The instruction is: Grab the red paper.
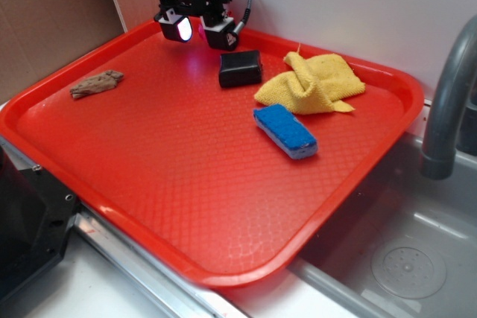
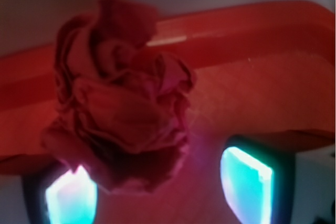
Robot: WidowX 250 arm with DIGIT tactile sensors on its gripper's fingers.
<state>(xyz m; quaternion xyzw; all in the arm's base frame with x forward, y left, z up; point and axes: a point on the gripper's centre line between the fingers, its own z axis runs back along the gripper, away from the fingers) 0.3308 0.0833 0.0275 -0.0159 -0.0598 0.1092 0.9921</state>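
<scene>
The red tray is left mostly bare across its near half. At its far rim the tool is spread apart, its fingers set on either side of the red paper. The black block is seen just right.

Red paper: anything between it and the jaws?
Nothing visible. In the wrist view the red paper sits right at the open gripper, leaning toward one finger, with bare tray around it. The black block lies off to the side.
</scene>
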